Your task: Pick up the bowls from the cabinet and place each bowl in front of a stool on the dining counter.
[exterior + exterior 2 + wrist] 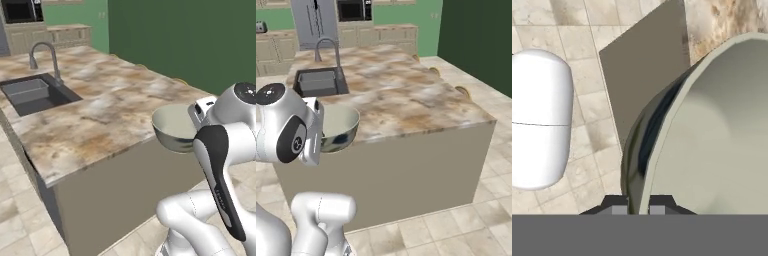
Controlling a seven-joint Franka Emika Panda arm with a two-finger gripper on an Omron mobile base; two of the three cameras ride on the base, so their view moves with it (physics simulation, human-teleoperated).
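My arm point(200, 220) is built of glossy white rounded shells, fat tube segments joined by smooth bulging elbows, with a long black curved strip set into the side of one link point(220, 175). Round black caps point(270, 93) sit on the joints, one ringed with faint small markings. At the gripper point(638, 206) I see two small dark fingertips with lighter grey square faces.
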